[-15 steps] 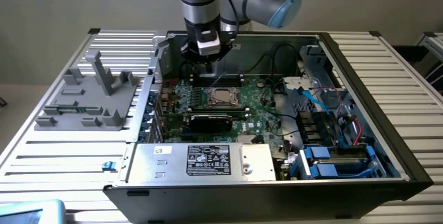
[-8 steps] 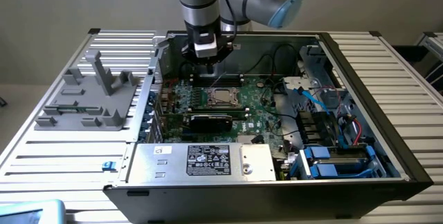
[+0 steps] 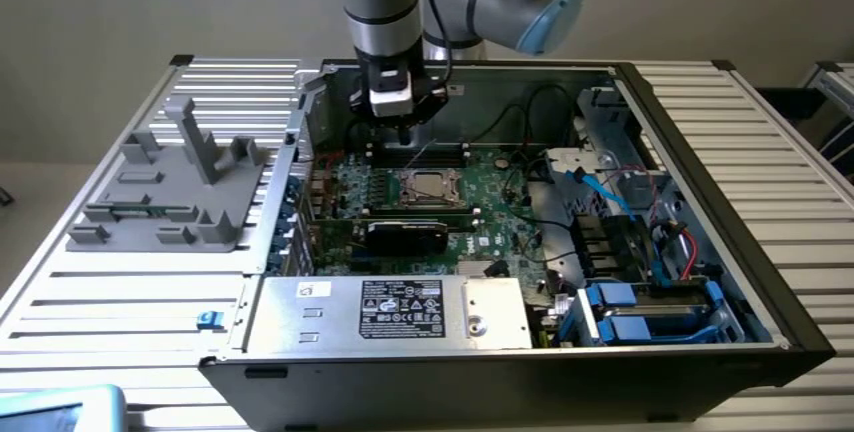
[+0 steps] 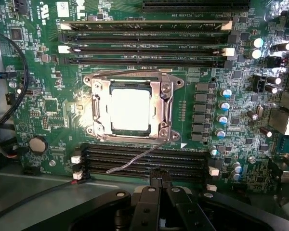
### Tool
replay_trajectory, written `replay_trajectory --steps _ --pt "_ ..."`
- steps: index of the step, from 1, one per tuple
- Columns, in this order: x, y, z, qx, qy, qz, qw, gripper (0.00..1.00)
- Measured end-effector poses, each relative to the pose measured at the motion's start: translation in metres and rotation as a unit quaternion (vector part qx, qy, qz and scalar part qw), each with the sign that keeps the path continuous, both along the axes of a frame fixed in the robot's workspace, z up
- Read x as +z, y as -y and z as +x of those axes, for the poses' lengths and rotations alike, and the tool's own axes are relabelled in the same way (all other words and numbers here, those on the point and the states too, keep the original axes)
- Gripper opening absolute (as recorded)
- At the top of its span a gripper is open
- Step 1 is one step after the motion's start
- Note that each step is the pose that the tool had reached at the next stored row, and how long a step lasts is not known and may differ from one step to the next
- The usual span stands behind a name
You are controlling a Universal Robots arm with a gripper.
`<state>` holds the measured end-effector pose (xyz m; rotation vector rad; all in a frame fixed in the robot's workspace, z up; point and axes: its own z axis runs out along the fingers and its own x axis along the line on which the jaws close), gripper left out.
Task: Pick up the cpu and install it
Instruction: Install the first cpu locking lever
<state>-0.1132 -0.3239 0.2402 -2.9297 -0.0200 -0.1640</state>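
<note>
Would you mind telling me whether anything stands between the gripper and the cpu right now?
A raised socket lever does. The shut gripper hangs above the motherboard, and the cpu lies with its silver top bare inside the socket frame. The thin wire lever slants up over the memory slots beside the frame.

Cpu point(image 4: 130, 109) in socket frame point(image 4: 165, 96) (between memory slots point(image 4: 144, 36))

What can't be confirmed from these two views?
- Wrist view: glare whites out the cpu top; socket frame covers its edges, so seating is unclear.
- Exterior view: cpu too small for detail.
- Wrist view: gripper body cut off by the picture's edge.
</note>
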Motion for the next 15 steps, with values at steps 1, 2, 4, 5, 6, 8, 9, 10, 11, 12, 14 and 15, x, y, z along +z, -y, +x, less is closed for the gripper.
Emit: replay_trajectory --steps 1,2,4,5,6,8,9,10,11,12,14,15 --pt "0.0000 0.0000 0.0000 0.000 0.0000 0.0001 1.0000 0.11" --pt "0.0000 0.0000 0.0000 0.000 0.0000 0.0001 1.0000 0.11" --pt "-0.0002 0.0001 -0.0003 0.000 0.0007 0.0019 1.0000 0.11" --pt "-0.0006 0.0001 -0.0007 0.000 0.0024 0.0034 1.0000 0.11" --pt "-0.0010 0.0001 -0.0012 0.000 0.0043 0.0053 1.0000 0.11" --pt "-0.0018 0.0001 -0.0018 -0.001 0.0068 0.0113 0.9999 0.11" --pt "-0.0028 0.0001 -0.0019 -0.002 0.0070 0.0131 0.9999 0.11" --pt "-0.0039 0.0001 -0.0019 -0.005 0.0070 0.0140 0.9999 0.11" --pt "-0.0052 0.0001 -0.0021 -0.008 0.0070 0.0144 0.9998 0.11" --pt "-0.0065 0.0002 -0.0022 -0.011 0.0070 0.0146 0.9998 0.11" --pt "-0.0088 0.0002 -0.0025 -0.018 0.0071 0.0149 0.9997 0.11" --pt "-0.0092 0.0006 -0.0028 -0.019 0.0071 0.0149 0.9997 0.11"
